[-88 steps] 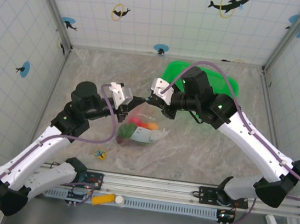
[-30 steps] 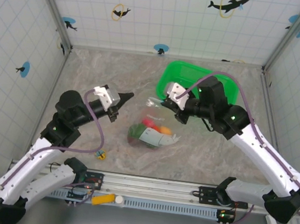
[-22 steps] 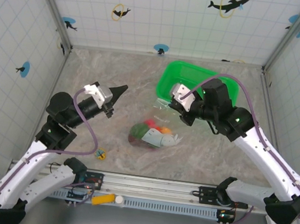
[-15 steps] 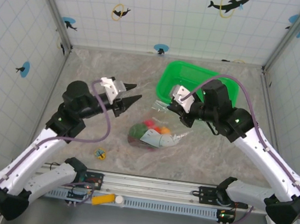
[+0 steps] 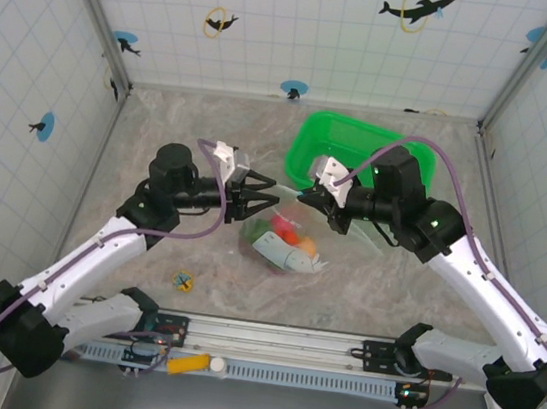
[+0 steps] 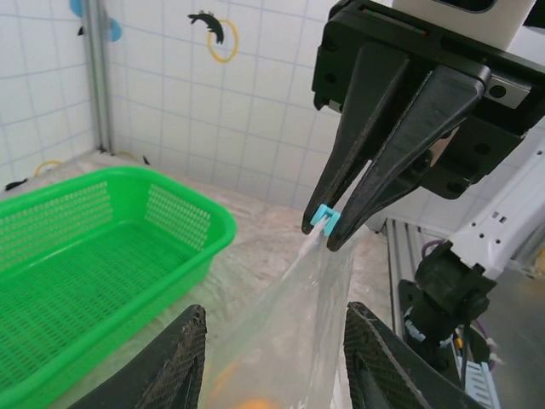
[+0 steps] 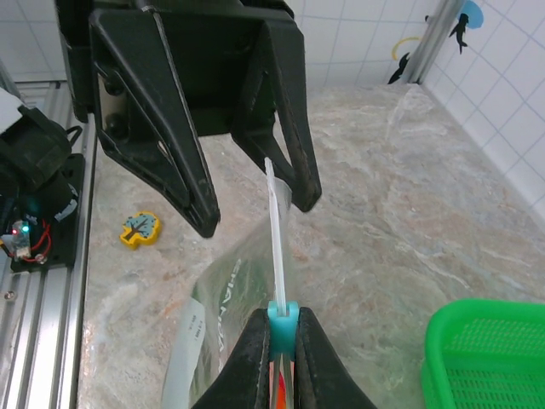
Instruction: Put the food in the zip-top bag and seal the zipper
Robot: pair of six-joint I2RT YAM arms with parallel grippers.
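Now R gripper (image 7: 279,331) pinches zipper (image 7: 274,217); L gripper (image 5: 268,197) spread.

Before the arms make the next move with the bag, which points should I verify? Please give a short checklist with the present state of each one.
1. The food is inside the zip-top bag: ok, coloured pieces lie at its bottom.
2. The right gripper is shut on the blue slider: ok.
3. The left gripper holds the bag: not ok, its fingers are open, one on each side of the strip's far end.
4. The zipper runs straight from the slider toward the left gripper: ok.
5. The zipper is sealed along its length: cannot tell.
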